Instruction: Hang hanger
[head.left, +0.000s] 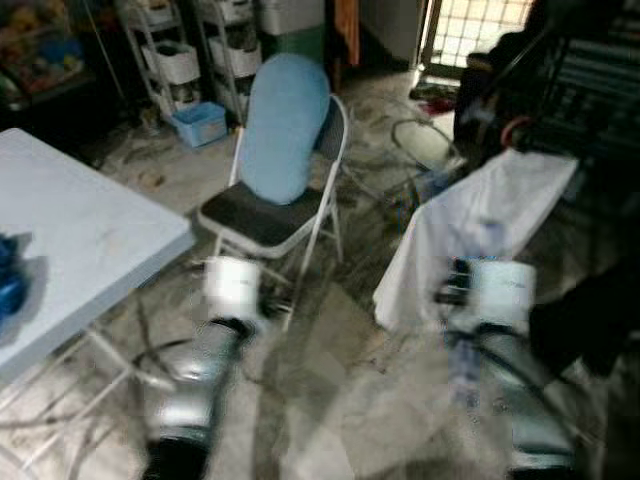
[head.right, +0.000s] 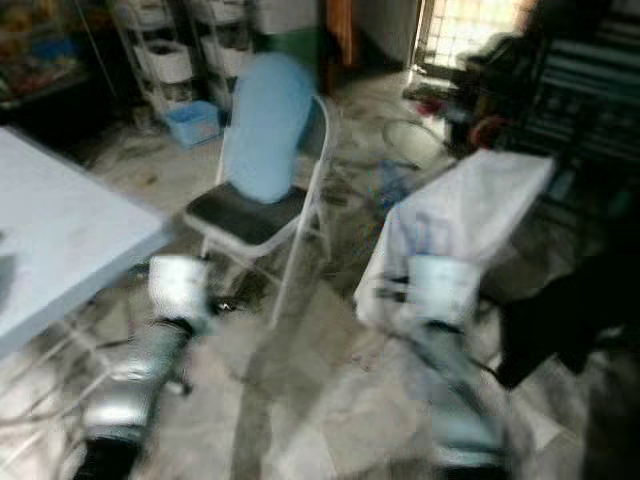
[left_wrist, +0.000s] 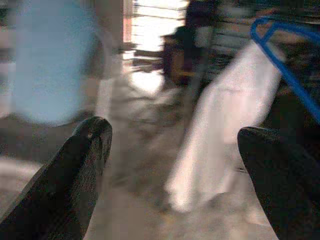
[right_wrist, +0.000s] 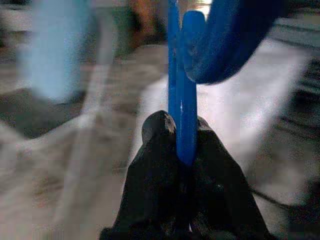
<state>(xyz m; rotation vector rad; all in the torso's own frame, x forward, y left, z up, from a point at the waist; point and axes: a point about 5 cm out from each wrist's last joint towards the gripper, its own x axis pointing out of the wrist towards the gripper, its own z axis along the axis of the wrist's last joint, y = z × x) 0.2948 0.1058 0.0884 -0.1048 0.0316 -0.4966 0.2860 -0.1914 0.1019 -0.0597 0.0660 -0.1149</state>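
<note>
Two right fingers (right_wrist: 160, 135) pinching blue hanger (right_wrist: 186, 75), left fingers (left_wrist: 90, 150) apart

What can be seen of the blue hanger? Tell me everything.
The blue hanger looks like smooth plastic. Its thin bars stand upright, pinched between the two black fingers of the right end effector, with a thick curved part arching above. In the left wrist view one curved end and a sloping arm show before the white cloth.
</note>
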